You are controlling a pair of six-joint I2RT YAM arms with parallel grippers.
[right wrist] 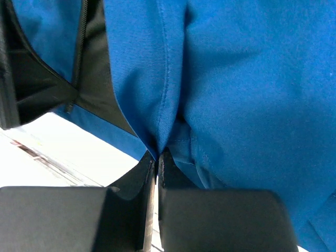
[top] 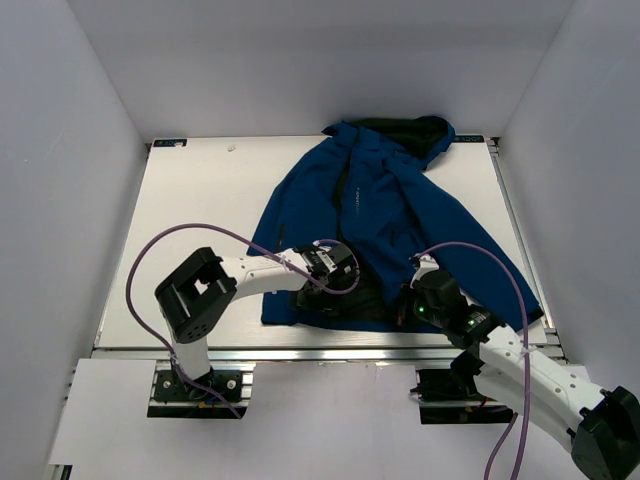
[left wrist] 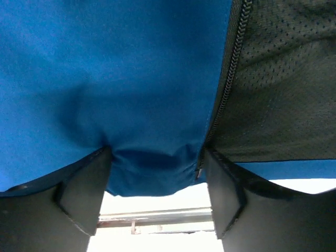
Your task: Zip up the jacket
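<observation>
The royal-blue jacket lies spread on the table, hood at the far edge and hem toward me. Its front is open at the bottom, showing black lining. My left gripper is at the hem's left front panel. In the left wrist view it stands open, with the blue hem between its fingers and the zipper teeth ending by the right finger. My right gripper is shut, pinching a fold of the blue hem at the right front panel. The other zipper edge shows at upper left.
The white table has a metal rail along its near edge. White walls enclose it at the left, right and back. A purple cable loops off each arm above the table.
</observation>
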